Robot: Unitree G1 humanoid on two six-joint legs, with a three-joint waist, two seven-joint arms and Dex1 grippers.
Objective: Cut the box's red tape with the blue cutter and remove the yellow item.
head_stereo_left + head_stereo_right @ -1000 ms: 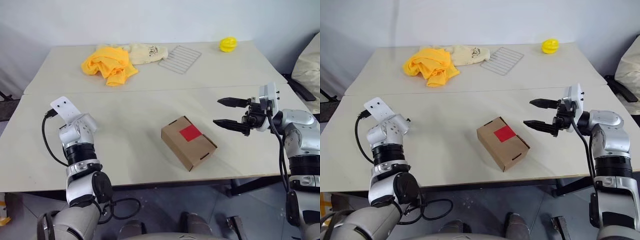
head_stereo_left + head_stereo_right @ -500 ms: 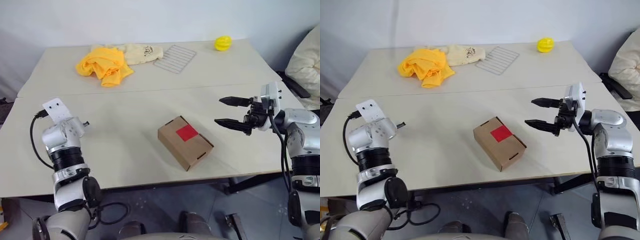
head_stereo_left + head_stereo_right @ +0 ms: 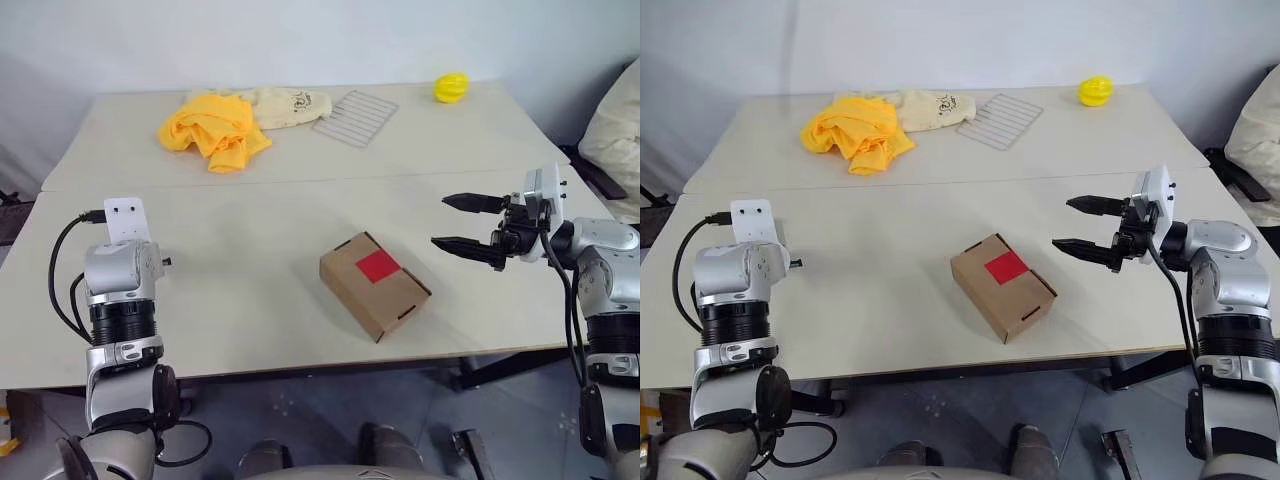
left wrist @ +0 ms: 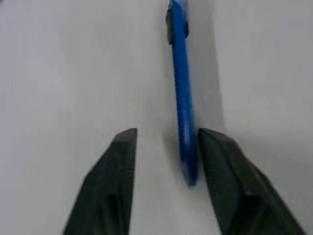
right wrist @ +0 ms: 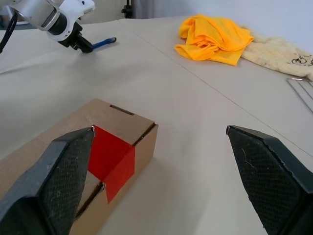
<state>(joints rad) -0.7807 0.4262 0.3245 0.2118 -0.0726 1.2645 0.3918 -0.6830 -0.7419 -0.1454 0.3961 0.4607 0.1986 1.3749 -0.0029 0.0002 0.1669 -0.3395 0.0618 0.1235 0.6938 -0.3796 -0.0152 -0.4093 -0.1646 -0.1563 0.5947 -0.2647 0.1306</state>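
Left pincer point(image 4: 164, 147): fingers point(image 4: 120, 169) spread, pointing down at the tabletop point(image 3: 250, 260) near its left edge. The blue cutter point(image 4: 183, 105) lies flat on the tabletop between the fingers, close against one finger's inner face, with a clear gap to the other. Can't tell whether it's actually touching that finger; not pinched. Cutter runs straight out past the fingertips, dark tip at the far end. In the right wrist view it shows as a blue stub point(image 5: 103, 43) poking out just beside the left pincer.

Right pincer point(image 3: 470, 225): spread wide, nothing in it, hovering level above the tabletop on the right side, pointing toward the centre. The box point(image 3: 375, 285) sits near it, apart from the fingertips.

Box: closed, lying at an angle near the front-centre of the tabletop. The red tape point(image 3: 378, 266) is stuck across the lid seam and folds down over the edge onto the side. Box well apart from the left pincer and the cutter.

Far side of tabletop: crumpled orange-yellow cloth point(image 3: 215, 128), cream cloth with a print point(image 3: 290, 103) touching it, wire rack point(image 3: 357, 116) just beside that, small bright yellow round object point(image 3: 452, 88) near the far right corner.
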